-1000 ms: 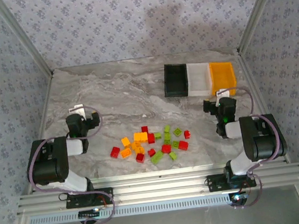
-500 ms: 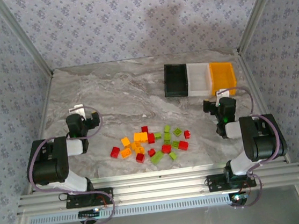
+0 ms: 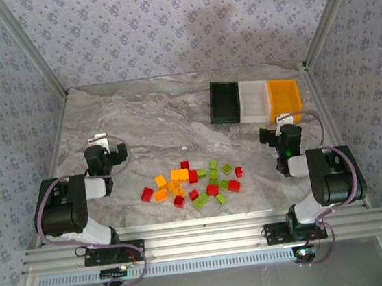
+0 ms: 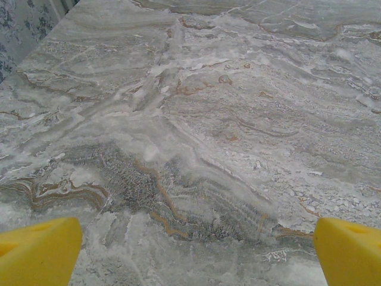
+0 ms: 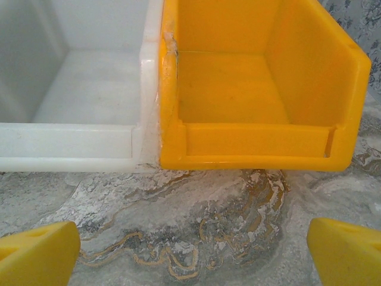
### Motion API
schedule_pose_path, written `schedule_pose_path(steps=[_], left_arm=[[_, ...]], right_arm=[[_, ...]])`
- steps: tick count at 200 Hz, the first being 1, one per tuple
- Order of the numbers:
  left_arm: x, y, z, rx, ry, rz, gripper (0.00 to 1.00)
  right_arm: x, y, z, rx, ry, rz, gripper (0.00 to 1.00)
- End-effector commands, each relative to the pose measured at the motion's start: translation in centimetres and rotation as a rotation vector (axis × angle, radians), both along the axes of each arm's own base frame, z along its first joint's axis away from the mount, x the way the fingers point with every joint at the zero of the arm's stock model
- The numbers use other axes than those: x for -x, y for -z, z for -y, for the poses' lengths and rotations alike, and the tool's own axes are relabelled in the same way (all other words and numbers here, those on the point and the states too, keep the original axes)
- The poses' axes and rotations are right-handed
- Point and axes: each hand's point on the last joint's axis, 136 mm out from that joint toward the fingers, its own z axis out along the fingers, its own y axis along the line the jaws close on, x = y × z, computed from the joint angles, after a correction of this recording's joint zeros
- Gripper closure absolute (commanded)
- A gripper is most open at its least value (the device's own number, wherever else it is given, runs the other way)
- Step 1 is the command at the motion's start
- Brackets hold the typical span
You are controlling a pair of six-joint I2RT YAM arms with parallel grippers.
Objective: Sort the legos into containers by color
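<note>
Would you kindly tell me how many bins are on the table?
3, joined in a row at the far right: black bin leftmost, white bin in the middle, orange-yellow bin rightmost.

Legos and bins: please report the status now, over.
Left tool open over marble table. Right tool open, facing orange-yellow bin. Legos loose in one cluster, none seen in bins. Nothing in the way.
</note>
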Motion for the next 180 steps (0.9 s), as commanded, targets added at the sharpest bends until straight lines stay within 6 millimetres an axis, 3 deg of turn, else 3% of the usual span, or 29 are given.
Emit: schedule_pose_path(steps=[1, 22, 72, 89, 104, 113, 128, 146, 154, 165, 180], left_arm=[[-0.9, -1.8, 0.0, -0.003, 0.010, 0.054, 0.00], [-0.6, -3.8, -0.3, -0.008, -0.019, 0.002, 0.00], [1.0, -9.3, -3.1, 0.108, -0.245, 0.083, 0.00], [1.0, -12.3, -2.1, 0.182, -0.201, 0.190, 0.00], [1.0, -15.3, -0.7, 0.255, -0.118, 0.295, 0.00], [1.1, -16.8, 0.4, 0.295, -0.056, 0.342, 0.00], [1.5, -18.6, 1.6, 0.410, 0.003, 0.428, 0.00], [1.6, -18.4, 1.1, 0.588, -0.069, 0.438, 0.00], [1.5, -17.3, -0.1, 0.676, -0.186, 0.382, 0.00], [2.2, -14.3, -1.7, 0.778, -0.391, 0.219, 0.00], [1.3, -13.9, -0.6, 0.772, -0.328, 0.094, 0.00]], right_arm=[[-0.7, -1.6, 0.3, -0.007, 0.015, 0.052, 0.00], [-0.5, -3.6, 1.7, -0.002, 0.098, 0.021, 0.00], [0.8, -8.0, 2.3, -0.012, 0.246, -0.005, 0.00], [1.8, -10.0, 3.2, 0.016, 0.393, 0.042, 0.00], [2.7, -10.4, 4.2, -0.161, 0.539, 0.061, 0.00], [4.0, -9.4, 4.8, -0.336, 0.662, 0.011, 0.00], [1.8, -8.8, 4.0, -0.479, 0.529, -0.008, 0.00], [0.5, -8.7, 2.6, -0.497, 0.420, 0.020, 0.00], [-0.1, -8.6, 1.6, -0.484, 0.349, -0.012, 0.00], [-0.7, -8.3, 0.6, -0.454, 0.301, -0.102, 0.00], [-1.5, -7.6, -0.1, -0.396, 0.273, -0.216, 0.00]])
